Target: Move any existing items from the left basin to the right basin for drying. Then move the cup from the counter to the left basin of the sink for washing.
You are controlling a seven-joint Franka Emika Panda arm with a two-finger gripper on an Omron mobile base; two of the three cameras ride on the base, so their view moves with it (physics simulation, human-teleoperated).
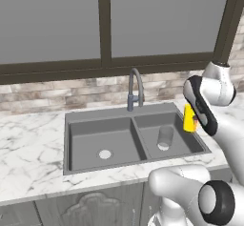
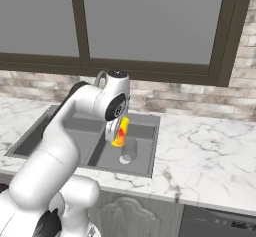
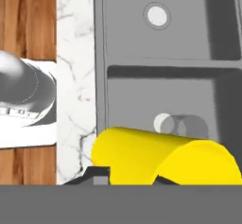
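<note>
- We see the cup (image 1: 189,118) half hidden behind the forearm.
- In the hand view, the grey band cuts off the gripper (image 3: 126,175) fingertips.

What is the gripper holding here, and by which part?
The gripper holds the yellow cup, fingers clamped across its side wall; which end cannot be told. It hangs above the right basin.

The counter (image 1: 33,153) is white marble with grey lines; the dark grey sink (image 1: 100,115) is set into it; the tap (image 1: 135,87) stands at the back of the sink; a grey tumbler (image 1: 165,138) stands in the right basin (image 1: 188,141); the left basin (image 1: 86,141) has a round white drain.
</note>
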